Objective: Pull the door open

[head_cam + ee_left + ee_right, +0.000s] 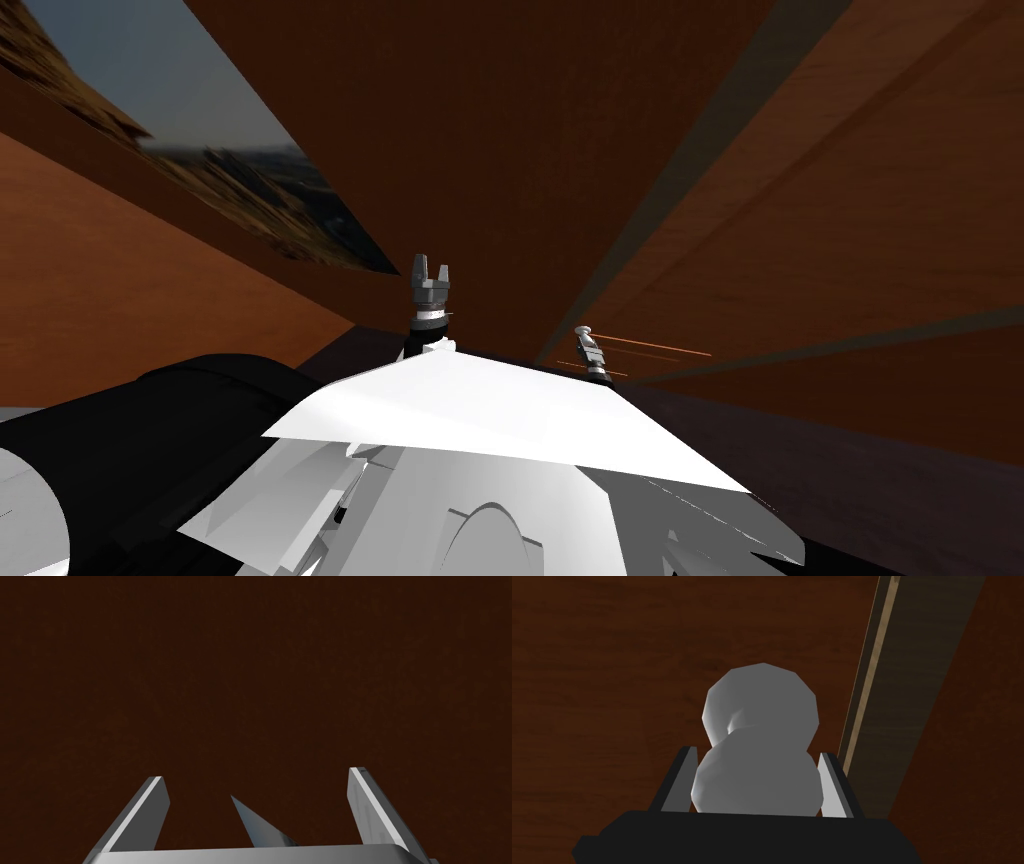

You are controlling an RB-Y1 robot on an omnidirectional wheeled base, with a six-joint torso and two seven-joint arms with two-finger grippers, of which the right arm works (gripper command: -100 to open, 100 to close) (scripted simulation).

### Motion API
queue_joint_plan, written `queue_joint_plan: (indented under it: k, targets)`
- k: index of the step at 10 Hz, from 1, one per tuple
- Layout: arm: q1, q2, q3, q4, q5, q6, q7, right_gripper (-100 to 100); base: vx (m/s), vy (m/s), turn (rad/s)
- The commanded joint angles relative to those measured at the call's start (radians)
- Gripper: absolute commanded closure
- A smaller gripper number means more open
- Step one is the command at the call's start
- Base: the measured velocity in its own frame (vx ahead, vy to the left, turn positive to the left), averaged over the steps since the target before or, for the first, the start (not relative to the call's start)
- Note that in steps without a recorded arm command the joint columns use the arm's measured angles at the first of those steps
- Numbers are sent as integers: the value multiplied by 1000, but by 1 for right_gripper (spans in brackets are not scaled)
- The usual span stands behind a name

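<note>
Closest to the camera, the right gripper [757, 752] is seen closed on a grey door knob [760, 726], one thin finger pressed against each side of its rounded front lobe. The knob's long axis runs straight out from the door [612, 676] toward the gripper, in line with the fingers, so the coming pull is judged to go back along that line. Just beside the knob, on the right arm's inner side, a paler strip of door frame [907, 701] is seen, which suggests that this is the latch edge and that the hinges lie toward the robot's right. In the head view the left gripper [430, 270] is held up in front of the dark brown wall beside the door, well apart from the knob. Its jaws are spread wide and empty, and a flat dark brown surface is faced. This arm should be clear of the door as it swings inward. Further off to the left, a pane showing a hilly landscape [200, 150] is set in a reddish-brown wall [120, 290].
</note>
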Motion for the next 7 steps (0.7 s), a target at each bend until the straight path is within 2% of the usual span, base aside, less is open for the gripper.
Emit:
queue_joint_plan:
  k: [1,7]
  targets:
    - [0,4,2,0,1,-2,-1,100,0,0,0]
    - [-6,2,13,1,-46,6,-120,100,-52,-26,65]
